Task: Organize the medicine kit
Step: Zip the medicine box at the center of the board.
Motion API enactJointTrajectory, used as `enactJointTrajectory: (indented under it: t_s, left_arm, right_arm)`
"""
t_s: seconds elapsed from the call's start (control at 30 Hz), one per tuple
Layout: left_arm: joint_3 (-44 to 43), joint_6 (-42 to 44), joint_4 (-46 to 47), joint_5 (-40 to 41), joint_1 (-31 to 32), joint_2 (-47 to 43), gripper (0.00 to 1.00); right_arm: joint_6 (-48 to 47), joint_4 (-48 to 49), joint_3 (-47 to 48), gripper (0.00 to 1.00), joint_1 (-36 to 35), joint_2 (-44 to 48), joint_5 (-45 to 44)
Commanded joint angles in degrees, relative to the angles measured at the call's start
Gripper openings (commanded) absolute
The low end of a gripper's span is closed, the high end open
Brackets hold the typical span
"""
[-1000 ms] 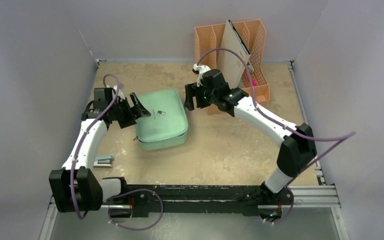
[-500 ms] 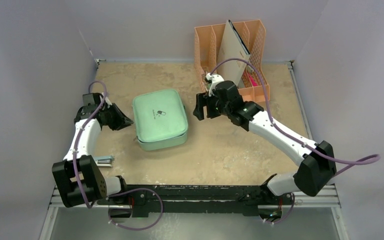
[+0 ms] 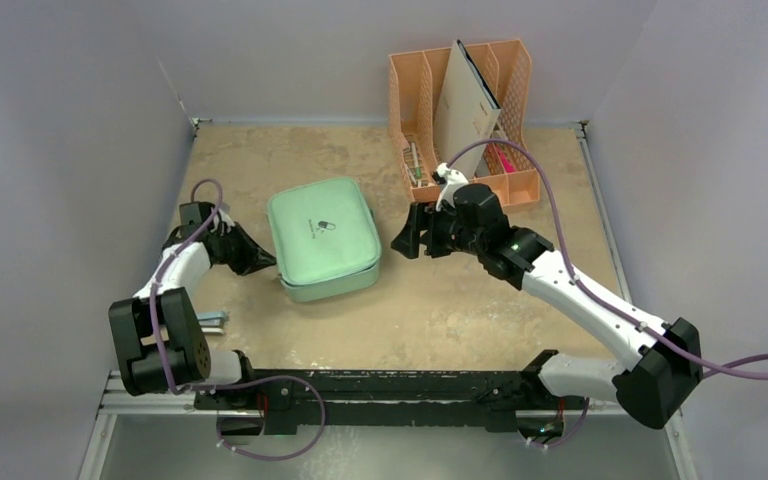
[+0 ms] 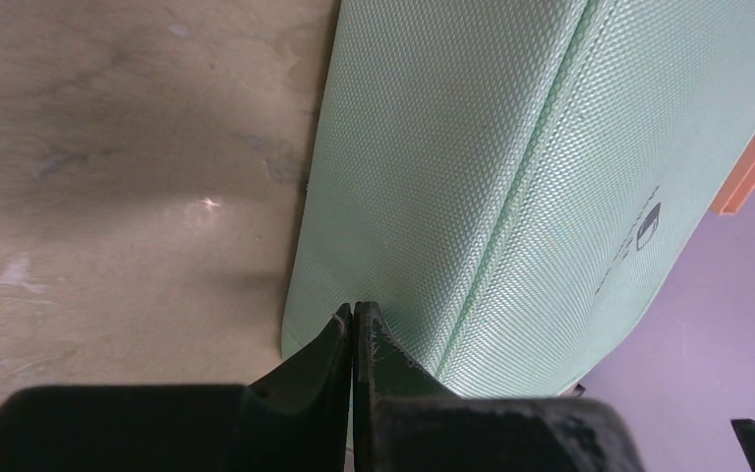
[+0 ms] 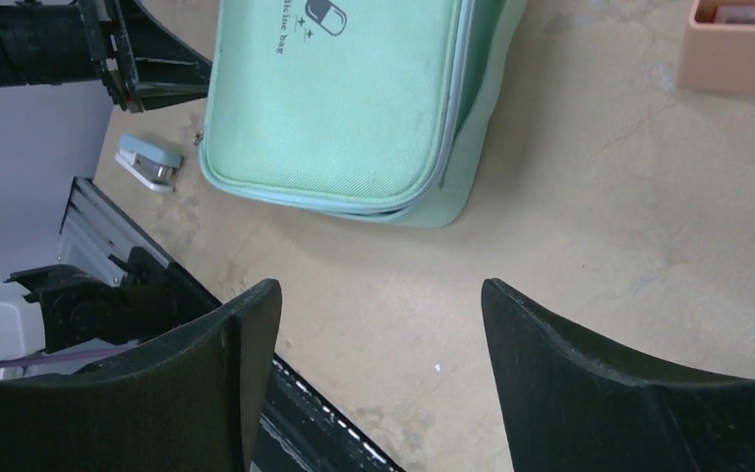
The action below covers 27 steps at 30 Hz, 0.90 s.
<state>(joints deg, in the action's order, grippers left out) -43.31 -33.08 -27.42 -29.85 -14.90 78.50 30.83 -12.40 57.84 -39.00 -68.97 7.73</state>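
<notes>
The medicine kit (image 3: 322,238) lies unzipped, lid down, on the bench (image 3: 460,300), just beyond the left hand (image 4: 354,320), whose fingers are pinched together on nothing I can see; the right hand (image 5: 378,305) gapes empty, the kit ahead of it; no loose medicines show (so packing looks finished, I'd judge); one kit, one file organizer (image 3: 410,90), one stapler (image 5: 147,162).

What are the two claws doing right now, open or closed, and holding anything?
Left gripper: shut, tips at the kit's edge, nothing visibly held.
Right gripper: open, empty.
</notes>
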Motion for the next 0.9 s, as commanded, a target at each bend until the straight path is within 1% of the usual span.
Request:
enactJointTrajectory:
  t_s: [0.0, 0.1, 0.23, 0.33, 0.47, 0.53, 0.63, 0.7, 0.8, 0.83, 0.87]
  left_arm:
    - [3.32, -6.73, 6.05, -6.52, 3.28, -3.07, 0.0]
    - [8.19, -14.04, 13.29, -8.62, 6.49, -5.81, 0.0]
    - [10.82, -19.48, 16.19, -6.16, 13.86, -8.42, 0.0]
    - [12.24, -23.36, 19.45, -5.75, 17.47, -9.59, 0.0]
    - [11.28, -24.37, 19.84, -5.23, 19.89, -10.88, 0.0]
    - [10.61, -23.35, 18.55, -3.95, 19.99, -12.17, 0.0]
    - [8.78, -20.11, 14.54, -0.02, 19.99, -15.1, 0.09]
    - [7.56, -18.13, 11.97, 3.0, 19.99, -17.48, 0.17]
    - [5.56, -15.58, 9.24, 7.13, 19.99, -20.29, 0.37]
    - [4.46, -14.64, 8.74, 8.17, 19.97, -20.6, 0.45]
    - [3.85, -14.11, 8.64, 8.34, 19.99, -20.5, 0.48]
  right_arm:
    - [1.52, -1.37, -1.06, 0.77, -0.28, 2.22, -1.75]
    - [1.89, -3.35, -1.39, 0.76, -0.45, 2.96, -4.84]
    - [3.5, -4.94, -1.23, 0.75, -2.08, 4.07, -6.67]
    - [6.38, -4.28, -2.27, 0.74, -5.18, 4.29, -8.92]
    - [10.06, -2.9, -2.87, 0.71, -11.16, 2.6, -14.22]
    - [13.01, -1.5, -3.31, 0.68, -13.82, 1.41, -16.4]
    - [16.71, 2.24, -4.24, 0.63, -18.48, -0.69, -19.97]
    - [18.16, 4.5, -4.64, 0.61, -21.16, -2.45, -22.17]
    - [20.13, 7.09, -4.94, 0.54, -23.49, -5.16, -24.66]
    - [20.78, 8.19, -5.12, 0.49, -24.2, -6.04, -24.95]
    - [21.34, 9.25, -5.19, 0.46, -24.82, -7.01, -25.28]
